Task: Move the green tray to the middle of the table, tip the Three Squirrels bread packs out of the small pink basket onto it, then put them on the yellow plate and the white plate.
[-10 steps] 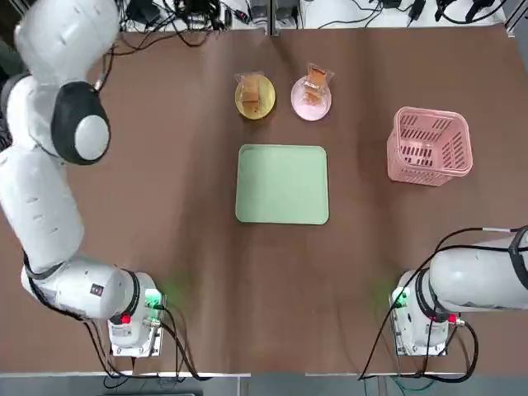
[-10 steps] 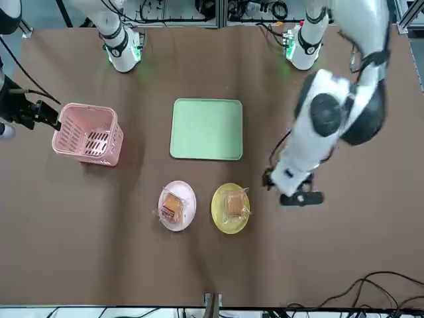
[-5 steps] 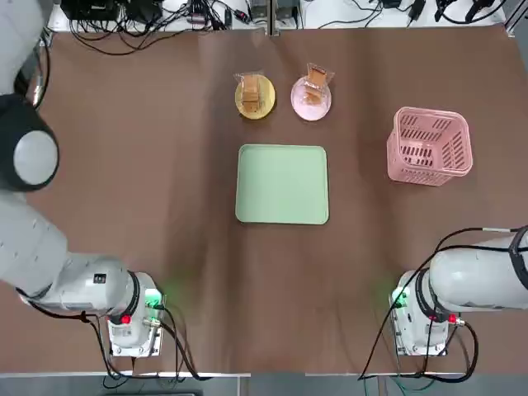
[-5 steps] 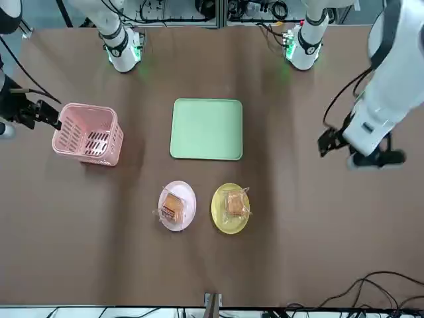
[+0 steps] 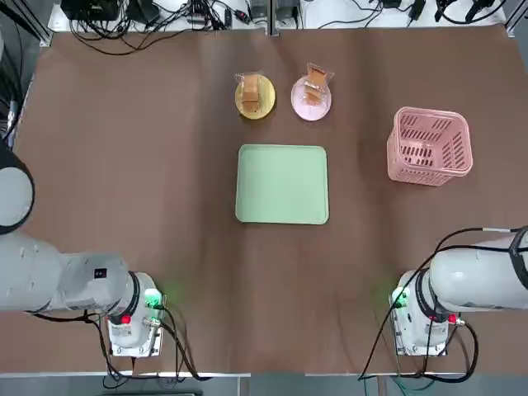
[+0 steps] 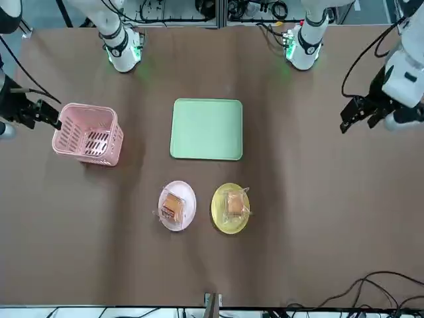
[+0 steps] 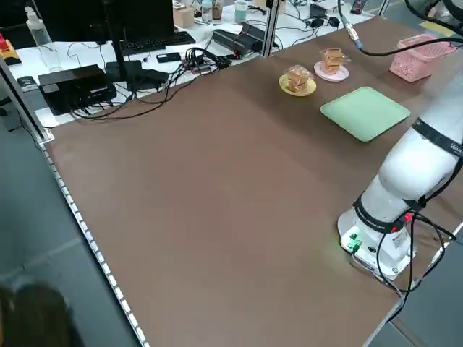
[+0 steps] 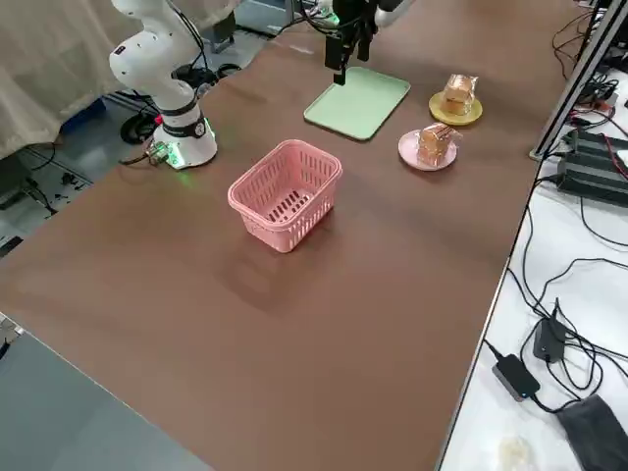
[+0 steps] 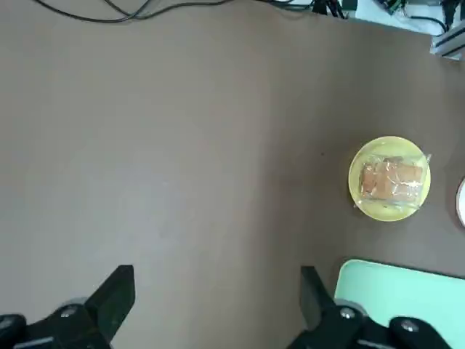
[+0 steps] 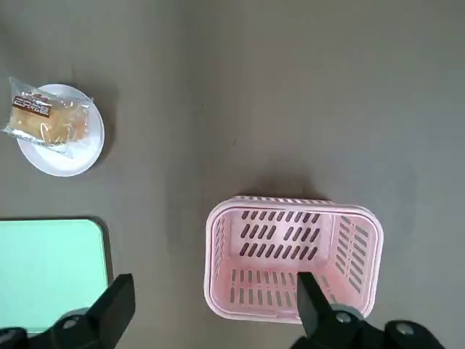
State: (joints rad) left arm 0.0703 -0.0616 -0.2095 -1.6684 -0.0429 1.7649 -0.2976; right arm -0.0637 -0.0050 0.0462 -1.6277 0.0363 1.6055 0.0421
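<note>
From overhead, the left arm has swung away from the plates and folded back to the near-left edge of the counter; only its shoulder and elbow show now. The green tray lies bare at mid-counter. Beyond it sit the yellow plate and, just beside that, the white plate, each carrying bread packs. The small pink basket stands upright, well apart from the tray toward the robot's right.

In the front view, the left tool has risen clear and hangs at the robot's left of the tray, well apart from it, fingers spread and holding nothing. The right tool hangs high above the basket, unmoved from a second ago; its spread is clearer elsewhere.

The left side view shows the packs stacked on both plates, beyond the tray.

The right side view shows the basket seemingly with nothing in it, nearer the camera than the tray.

The left wrist view looks down from high up: spread fingers, with the yellow plate and a tray corner far below.

The right wrist view shows spread fingers above the basket, gripping nothing.

With the tray bare, the basket seemingly vacant and both plates loaded, the left arm's retreat reads as the task being finished.
</note>
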